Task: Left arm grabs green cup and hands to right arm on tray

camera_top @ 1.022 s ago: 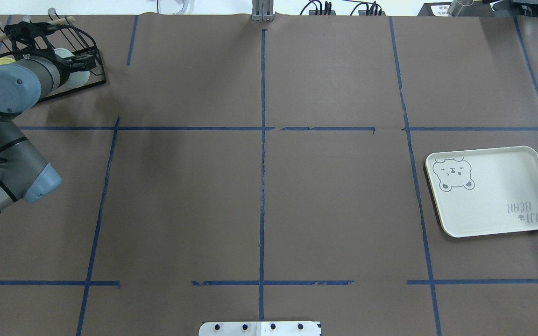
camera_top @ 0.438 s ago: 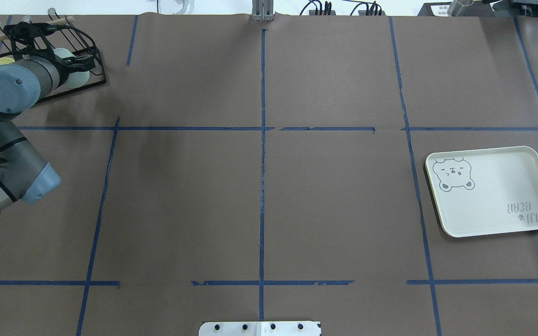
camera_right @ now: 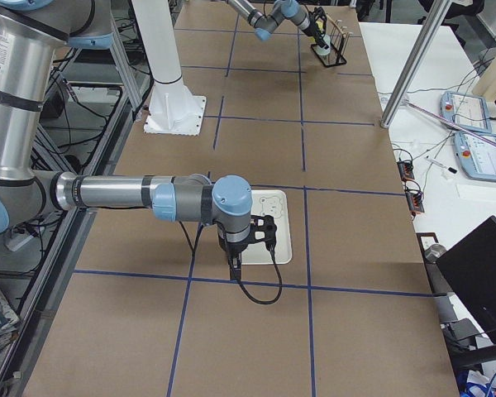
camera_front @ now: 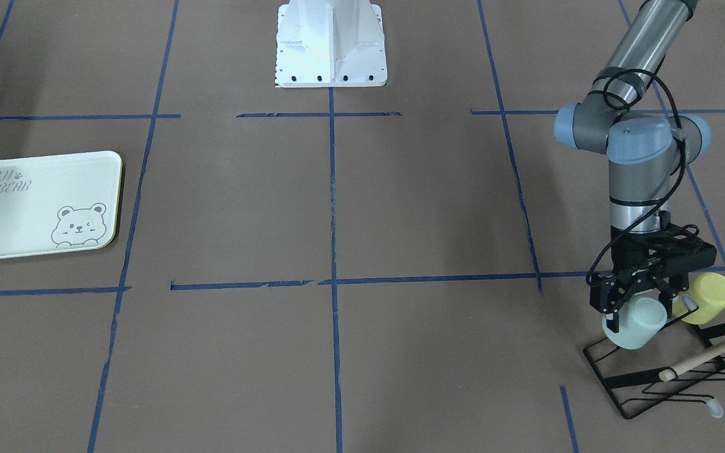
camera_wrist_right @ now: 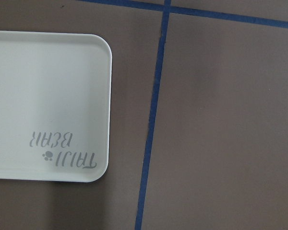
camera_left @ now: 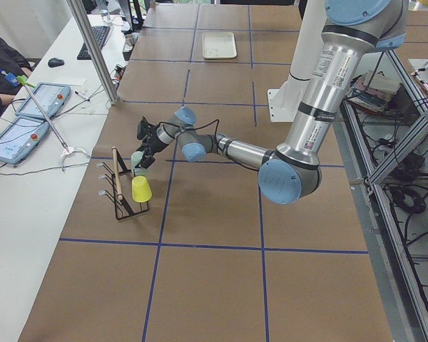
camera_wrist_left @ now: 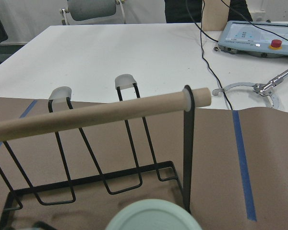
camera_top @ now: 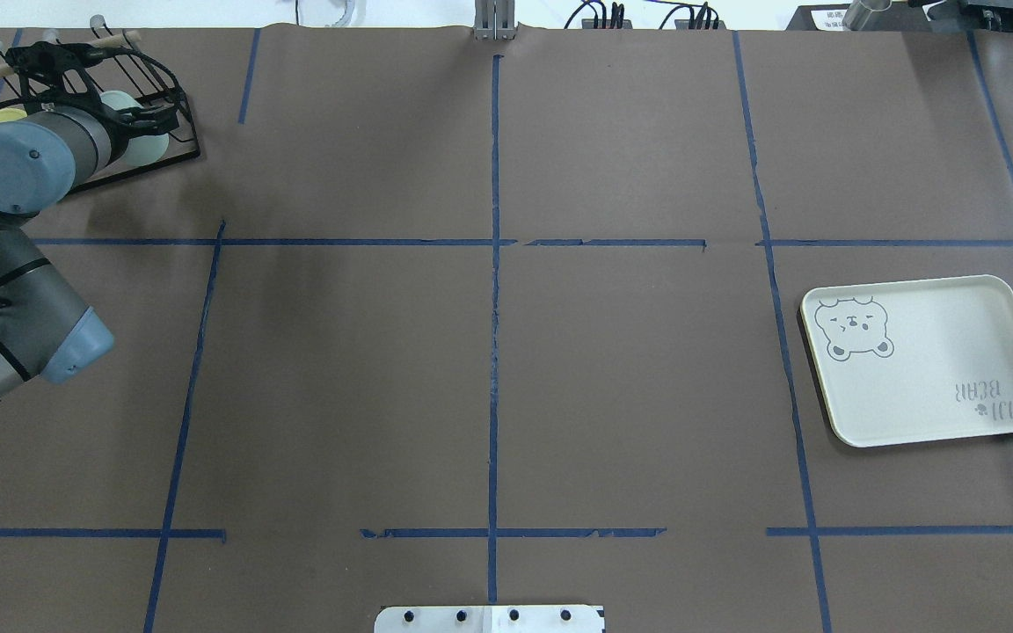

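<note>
The pale mint green cup [camera_front: 636, 326] is at the black wire rack [camera_front: 652, 377] in the far left corner; its bottom shows at the lower edge of the left wrist view [camera_wrist_left: 153, 218]. My left gripper [camera_front: 647, 313] has a finger on each side of the cup and is open; from overhead [camera_top: 142, 119] it is partly hidden by the arm. The cream tray [camera_top: 937, 352] with the bear drawing lies at the right side of the table. My right gripper [camera_right: 269, 231] hovers over the tray's edge; it is open.
A brighter yellow-green cup [camera_front: 708, 297] sits on the rack right beside the green one. A wooden dowel [camera_wrist_left: 101, 115] runs across the rack's top. The robot's white base [camera_front: 331, 44] stands at the near table edge. Operator gear lies beyond the rack.
My left wrist and gripper have stayed still in the overhead view, with the green cup. The tray has not moved.
</note>
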### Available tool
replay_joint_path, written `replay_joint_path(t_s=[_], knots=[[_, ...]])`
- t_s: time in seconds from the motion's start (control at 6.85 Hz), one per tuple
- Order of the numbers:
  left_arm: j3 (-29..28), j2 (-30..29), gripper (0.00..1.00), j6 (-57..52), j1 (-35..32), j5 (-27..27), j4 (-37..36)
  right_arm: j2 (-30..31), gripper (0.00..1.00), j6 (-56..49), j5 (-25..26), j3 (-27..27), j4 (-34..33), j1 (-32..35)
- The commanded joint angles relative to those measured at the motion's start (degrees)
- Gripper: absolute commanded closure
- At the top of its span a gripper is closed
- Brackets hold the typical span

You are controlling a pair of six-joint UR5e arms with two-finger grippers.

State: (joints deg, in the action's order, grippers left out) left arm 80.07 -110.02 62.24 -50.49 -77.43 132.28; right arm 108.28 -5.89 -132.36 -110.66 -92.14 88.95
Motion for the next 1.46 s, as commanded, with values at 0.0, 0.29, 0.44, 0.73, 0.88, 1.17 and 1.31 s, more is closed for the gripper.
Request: replay_joint_path(t_s=[0.0,0.29,0.44,0.73,0.88,1.17,1.31], knots=[[0.1,-0.1,0.28,0.0,-0.1,0.0,0.1,0.0,0.00,0.0,0.0,0.0,0.0,0.0],[0.6,0.0,0.58,0.0,-0.3,0.0,0.4,0.0,0.00,0.0,0.0,-0.1,0.0,0.0],[0.6,0.2,0.63,-0.2,-0.7,0.0,1.4,0.0,0.00,0.0,0.1,0.0,0.0,0.0],[1.7,0.5,0.63,-0.3,-2.5,0.0,1.4,0.0,0.00,0.0,0.1,0.0,0.0,0.0],[3.4,1.0,0.63,-1.2,-3.4,0.3,1.3,0.0,0.00,0.0,0.1,0.0,0.0,0.0],[9.3,3.1,0.63,-2.5,-3.7,0.8,0.1,0.0,0.00,0.0,0.1,0.0,0.0,0.0],[11.8,5.4,0.62,-2.7,-3.9,0.8,-0.3,0.0,0.00,0.0,0.1,0.0,0.0,0.0]])
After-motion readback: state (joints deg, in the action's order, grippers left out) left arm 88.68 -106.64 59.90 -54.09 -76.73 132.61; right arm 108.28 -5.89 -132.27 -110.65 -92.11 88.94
